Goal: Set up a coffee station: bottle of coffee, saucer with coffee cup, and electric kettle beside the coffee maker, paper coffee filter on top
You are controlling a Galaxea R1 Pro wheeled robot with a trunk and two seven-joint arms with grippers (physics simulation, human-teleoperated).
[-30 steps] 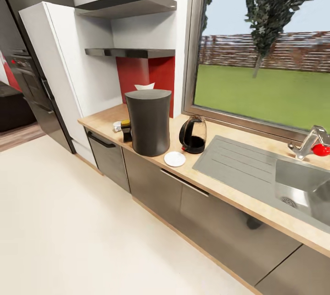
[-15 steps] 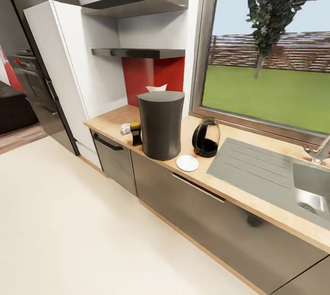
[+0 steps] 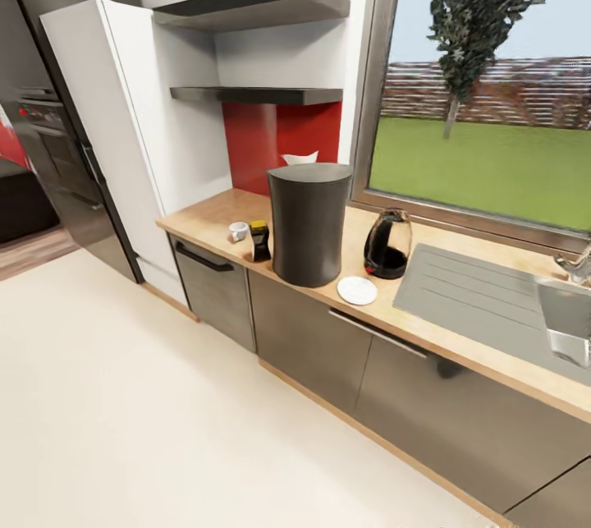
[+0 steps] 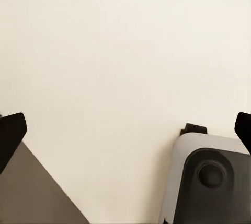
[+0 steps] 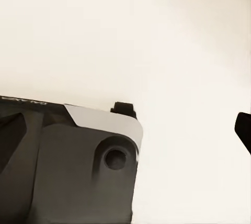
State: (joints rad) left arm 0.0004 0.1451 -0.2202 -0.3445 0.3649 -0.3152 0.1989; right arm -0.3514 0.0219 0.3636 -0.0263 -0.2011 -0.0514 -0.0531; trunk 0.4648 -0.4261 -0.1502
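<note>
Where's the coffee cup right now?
In the head view, the coffee cup stands on the countertop near its left end, just left of the bottle of coffee, apart from the saucer.

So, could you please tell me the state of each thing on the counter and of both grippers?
Coffee maker: upright, filter on top.
Bottle: upright beside the maker.
Cup: on the counter, not on the saucer.
Saucer: flat, empty.
Kettle: upright, lid on.
Left gripper: open, empty.
Right gripper: open, empty.
</note>
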